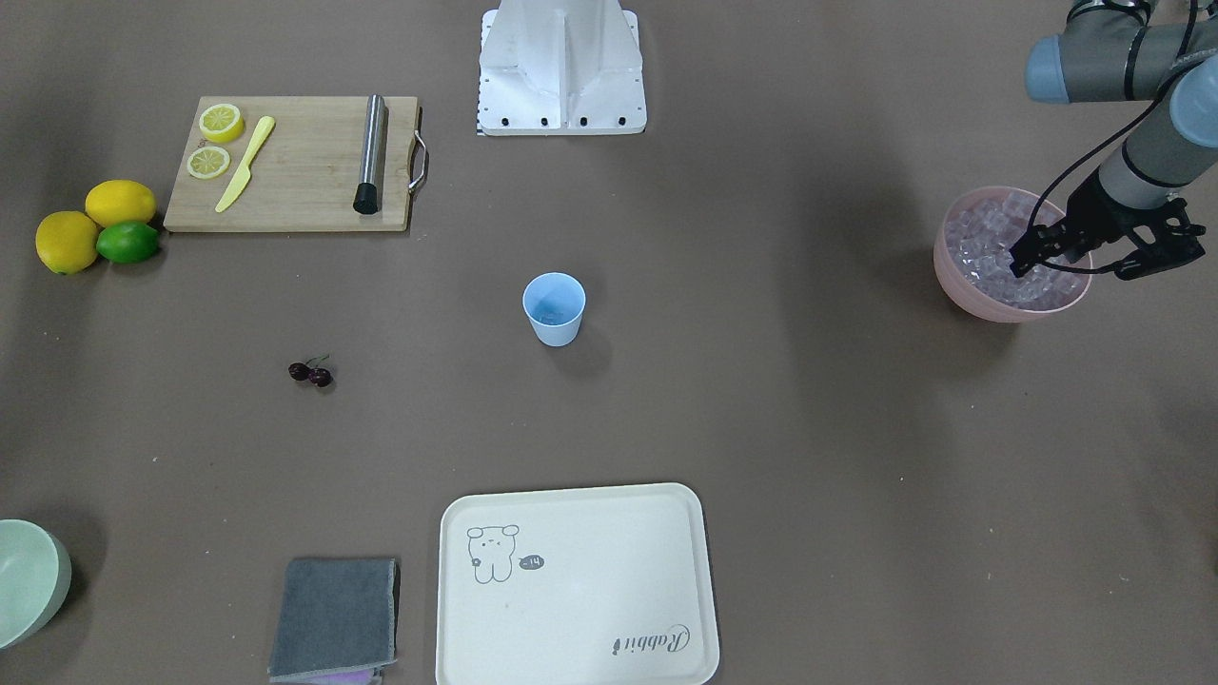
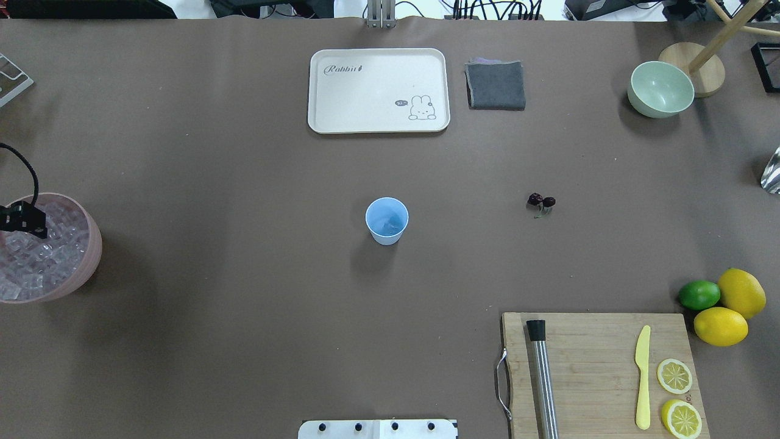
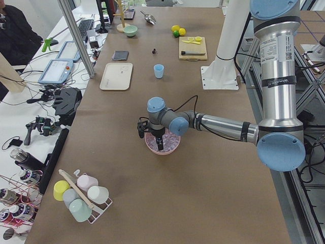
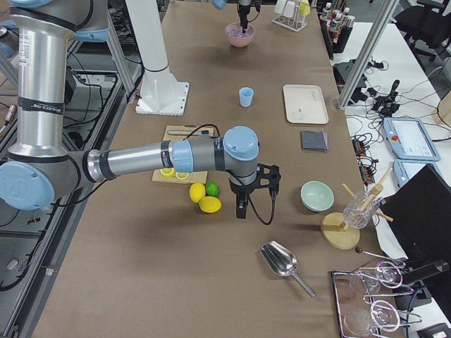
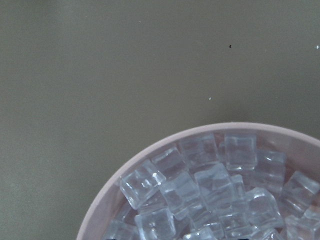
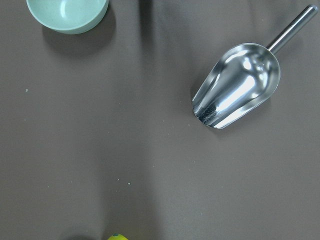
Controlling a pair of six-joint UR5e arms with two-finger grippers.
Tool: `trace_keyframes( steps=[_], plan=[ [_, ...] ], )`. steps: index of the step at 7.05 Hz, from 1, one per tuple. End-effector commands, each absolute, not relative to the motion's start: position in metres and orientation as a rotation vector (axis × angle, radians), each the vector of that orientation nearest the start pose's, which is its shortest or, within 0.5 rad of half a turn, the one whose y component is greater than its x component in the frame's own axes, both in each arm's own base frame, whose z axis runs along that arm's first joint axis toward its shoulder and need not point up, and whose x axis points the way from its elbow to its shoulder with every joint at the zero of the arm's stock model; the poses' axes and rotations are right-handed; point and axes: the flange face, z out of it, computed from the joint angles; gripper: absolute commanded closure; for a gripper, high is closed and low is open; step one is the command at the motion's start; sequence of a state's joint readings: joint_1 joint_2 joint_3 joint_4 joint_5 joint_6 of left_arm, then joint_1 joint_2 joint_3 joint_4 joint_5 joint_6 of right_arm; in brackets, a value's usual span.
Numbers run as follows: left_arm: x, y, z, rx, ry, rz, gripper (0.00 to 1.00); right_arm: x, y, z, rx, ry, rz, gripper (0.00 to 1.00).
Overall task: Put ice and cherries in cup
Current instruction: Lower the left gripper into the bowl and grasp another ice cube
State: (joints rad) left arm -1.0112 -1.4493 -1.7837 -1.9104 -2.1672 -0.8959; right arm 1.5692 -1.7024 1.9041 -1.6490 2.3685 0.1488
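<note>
Ice (image 1: 985, 238) in pink bowl (image 1: 952, 278) under left gripper (image 1: 1080, 264), jaws spread; right gripper (image 4: 241, 208): open, empty, high over table; cup (image 1: 554, 309) well apart

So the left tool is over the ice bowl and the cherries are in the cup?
No: the cherries lie on the table, apart from the cup, as the overhead view shows. The left tool is over the ice bowl.

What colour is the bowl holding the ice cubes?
Pale pink. The wide round pink bowl of clear ice cubes shows best in the exterior front-facing view.
</note>
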Motion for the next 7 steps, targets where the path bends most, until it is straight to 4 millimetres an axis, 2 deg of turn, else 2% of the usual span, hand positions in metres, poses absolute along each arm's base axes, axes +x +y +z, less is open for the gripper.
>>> trace_keyframes(
  steps=[1, 3, 4, 6, 7],
  plan=[
    [0.1797, -0.4358, 0.5874, -0.071, 0.708, -0.171, 0.27, 0.0613, -0.4347, 0.5629, 0.055, -0.803, 0.091, 0.0],
    [0.1794, -0.436, 0.587, -0.069, 0.705, -0.172, 0.49, 0.0613, -0.4339, 0.5598, 0.06, -0.804, 0.088, 0.0],
    [0.1794, -0.436, 0.5878, -0.07, 0.704, -0.172, 0.54, 0.0613, -0.4345, 0.5592, 0.062, -0.804, 0.088, 0.0],
    [0.1784, -0.4358, 0.5878, -0.068, 0.703, -0.174, 0.75, 0.0613, -0.4339, 0.5598, 0.06, -0.804, 0.088, 0.0],
    [0.1787, -0.4364, 0.5863, -0.065, 0.705, -0.172, 0.9, 0.0613, -0.4339, 0.5598, 0.06, -0.804, 0.088, 0.0]
  ],
)
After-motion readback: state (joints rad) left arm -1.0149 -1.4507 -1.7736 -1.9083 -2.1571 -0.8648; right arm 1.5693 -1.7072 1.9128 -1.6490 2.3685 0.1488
